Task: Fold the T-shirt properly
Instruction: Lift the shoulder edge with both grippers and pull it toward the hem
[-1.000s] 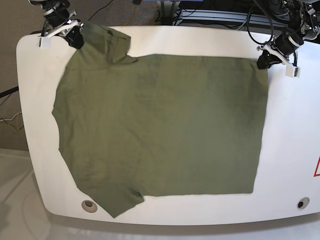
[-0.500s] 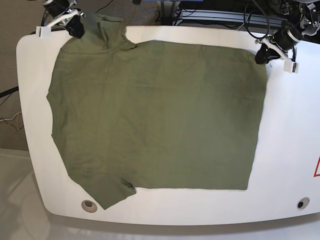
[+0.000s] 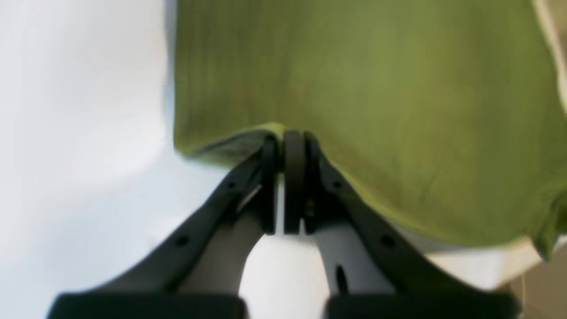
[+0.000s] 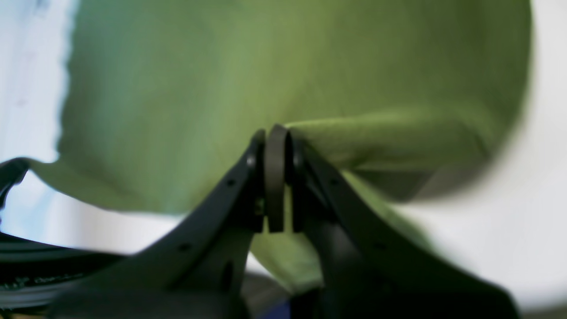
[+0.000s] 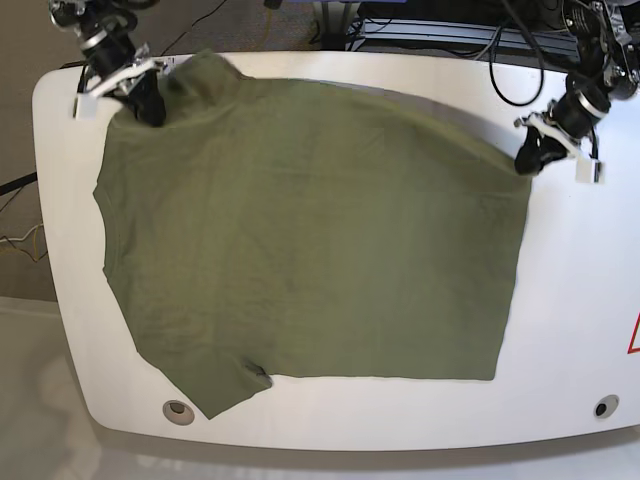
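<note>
We have the plain olive-green short-sleeved cotton T-shirt (image 5: 310, 225) spread nearly flat across the white, round-cornered counter (image 5: 585, 290), covering most of its middle and reaching close to the far edge. One sleeve lies at the near corner by a small round hole in the counter (image 5: 179, 411), folded slightly on itself.

Our right hand (image 5: 150, 108), at the left of the base view, is pressed together on the shirt's far corner near the shoulder; its wrist view shows the black pads pinching a raised ridge of fabric (image 4: 376, 133). Our left hand (image 5: 527, 158), at the right of that view, is likewise closed on the far corner of the hem, with the green edge (image 3: 230, 144) gathered between its pads.

We judge the cloth light, soft and limp: it will sag and drape wherever it is unsupported, and it will not hold any shape of its own. The matte cotton should drag on the counter and not slide freely, so lifting will serve better than pulling. It is not fragile, but a thin pinch could slip out. The corners and seamed edges, where the cloth is doubled, seem the soundest places to take hold, as we do now.
</note>
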You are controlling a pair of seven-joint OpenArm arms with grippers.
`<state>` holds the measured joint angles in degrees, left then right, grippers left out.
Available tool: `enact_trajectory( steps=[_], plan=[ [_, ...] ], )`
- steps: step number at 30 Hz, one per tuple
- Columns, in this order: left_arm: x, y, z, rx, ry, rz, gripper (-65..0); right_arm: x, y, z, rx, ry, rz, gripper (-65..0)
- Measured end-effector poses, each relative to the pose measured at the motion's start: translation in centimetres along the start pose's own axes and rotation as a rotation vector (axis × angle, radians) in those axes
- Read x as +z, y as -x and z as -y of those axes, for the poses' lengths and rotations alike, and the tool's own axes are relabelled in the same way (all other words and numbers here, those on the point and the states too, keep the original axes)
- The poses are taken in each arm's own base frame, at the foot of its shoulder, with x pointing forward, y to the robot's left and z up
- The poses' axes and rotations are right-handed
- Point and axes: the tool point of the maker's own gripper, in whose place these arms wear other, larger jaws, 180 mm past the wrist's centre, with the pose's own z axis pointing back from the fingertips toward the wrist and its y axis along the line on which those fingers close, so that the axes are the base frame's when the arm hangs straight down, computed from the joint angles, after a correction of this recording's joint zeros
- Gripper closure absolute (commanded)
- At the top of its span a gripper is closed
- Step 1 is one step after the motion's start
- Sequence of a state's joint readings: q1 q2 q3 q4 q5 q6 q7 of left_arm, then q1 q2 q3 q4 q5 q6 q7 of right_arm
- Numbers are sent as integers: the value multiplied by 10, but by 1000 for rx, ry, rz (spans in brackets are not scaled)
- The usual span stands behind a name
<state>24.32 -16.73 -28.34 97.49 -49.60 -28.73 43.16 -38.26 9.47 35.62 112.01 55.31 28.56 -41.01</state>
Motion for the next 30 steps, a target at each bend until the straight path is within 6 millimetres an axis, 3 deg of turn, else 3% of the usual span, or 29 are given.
enact_trajectory(
  steps=[16, 30],
  plan=[
    [-21, -52, 9, -37, 43, 114, 0, -41, -43, 10, 8, -13, 105, 0],
    [-32, -58, 4, -7, 47, 121, 0, -54, -52, 11, -40, -46, 140, 0]
  ],
)
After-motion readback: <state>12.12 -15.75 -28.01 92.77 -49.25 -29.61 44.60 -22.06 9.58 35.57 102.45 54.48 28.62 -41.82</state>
